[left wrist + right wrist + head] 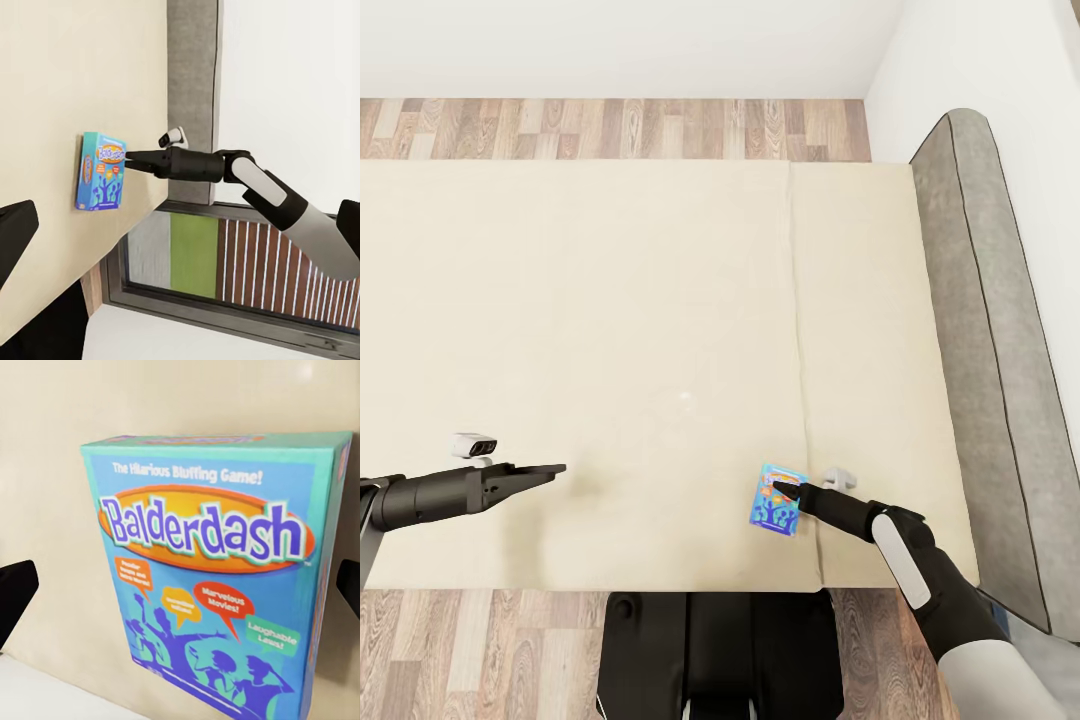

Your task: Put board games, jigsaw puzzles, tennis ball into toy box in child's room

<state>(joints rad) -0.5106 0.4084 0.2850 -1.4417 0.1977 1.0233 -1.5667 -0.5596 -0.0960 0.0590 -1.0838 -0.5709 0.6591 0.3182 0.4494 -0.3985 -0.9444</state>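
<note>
Our right gripper (788, 488), fingers spread wide, reaches the board game (777, 499) on the bed (610, 320). We should straddle its edges squarely before closing. Left gripper's (555, 468) fingers: spread wide.

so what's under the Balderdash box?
The board game lies flat on the bed's beige mattress near its front edge. Whatever sits directly beneath it is covered. The right gripper hovers above.

Wood-plank floor (610, 128) runs along the far side, w/ another strip near (480, 650). White wall (620, 45) beyond it; second white wall (1000, 90) at right. From the left wrist cam: grey-framed window (225, 274), pane showing a green patch (193, 255) & brown-and-white stripes (259, 266).
</note>
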